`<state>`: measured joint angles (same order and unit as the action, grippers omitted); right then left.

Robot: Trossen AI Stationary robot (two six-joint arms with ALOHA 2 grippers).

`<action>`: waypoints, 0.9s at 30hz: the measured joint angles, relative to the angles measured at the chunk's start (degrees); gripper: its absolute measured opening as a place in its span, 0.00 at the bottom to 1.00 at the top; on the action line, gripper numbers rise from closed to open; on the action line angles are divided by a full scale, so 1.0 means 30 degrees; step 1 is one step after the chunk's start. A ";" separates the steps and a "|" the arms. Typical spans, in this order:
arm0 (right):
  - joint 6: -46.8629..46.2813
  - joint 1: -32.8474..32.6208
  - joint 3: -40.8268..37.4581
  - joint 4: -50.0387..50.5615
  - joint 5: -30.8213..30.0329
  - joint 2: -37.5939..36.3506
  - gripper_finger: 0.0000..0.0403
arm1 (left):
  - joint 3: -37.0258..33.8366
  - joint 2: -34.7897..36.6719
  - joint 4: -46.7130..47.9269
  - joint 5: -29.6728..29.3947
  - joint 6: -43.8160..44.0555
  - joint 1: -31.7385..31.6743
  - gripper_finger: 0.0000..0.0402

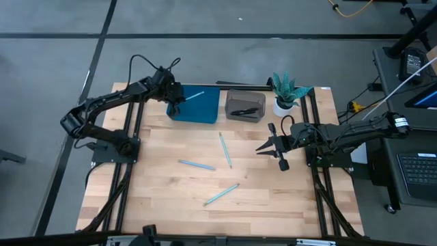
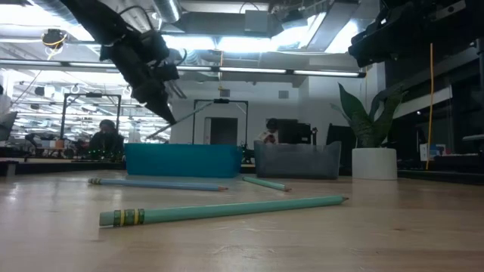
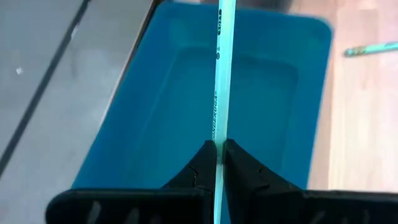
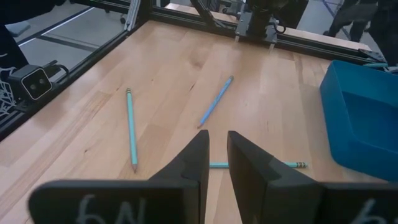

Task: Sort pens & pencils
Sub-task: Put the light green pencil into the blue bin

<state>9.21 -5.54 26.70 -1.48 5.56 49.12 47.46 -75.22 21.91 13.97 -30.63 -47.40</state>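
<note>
My left gripper [image 1: 177, 96] hangs over the blue tray [image 1: 194, 106] at the table's far edge, shut on a light-blue pencil [image 1: 194, 95]. Three more pencils lie flat on the wood: one near the middle [image 1: 225, 150], one left of it [image 1: 196, 165], one nearer the front [image 1: 220, 194]. Black pens [image 1: 244, 111] lie inside the grey tray [image 1: 246, 104], next to the blue one. My right gripper [image 1: 261, 147] hovers right of the middle pencil with a narrow gap between its fingers [image 4: 200, 155], touching nothing. My left gripper pinches the pencil's shaft [image 3: 218, 140] between its two fingertips [image 3: 239, 158]. The pencil runs lengthwise out past the fingertips, its banded end [image 3: 222, 22] farthest away. It is lifted clear above the blue tray's floor [image 3: 186, 93] and tilted [image 2: 193, 115].
A potted plant [image 1: 285, 92] stands at the far right corner beside the grey tray. The arms' frame rails run along the left and right table edges. Bare wood [image 1: 164, 195] lies around the three loose pencils. People sit at desks in the room behind [image 2: 106, 136].
</note>
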 joint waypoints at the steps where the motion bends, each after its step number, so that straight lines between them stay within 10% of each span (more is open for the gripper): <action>1: 0.0000 0.0000 0.0000 0.0000 0.0002 0.0000 0.15 | 0.0000 -0.0208 -0.0020 -0.0019 0.0000 -0.0093 0.03; 27: 0.0095 0.0007 0.0000 -0.0347 -0.1345 -0.0007 0.15 | 0.0124 -0.1463 0.1215 -0.1437 -0.0364 0.0371 0.03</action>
<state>9.50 -5.52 26.70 -2.52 1.52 49.10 47.83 -79.61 25.56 9.66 -31.73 -46.28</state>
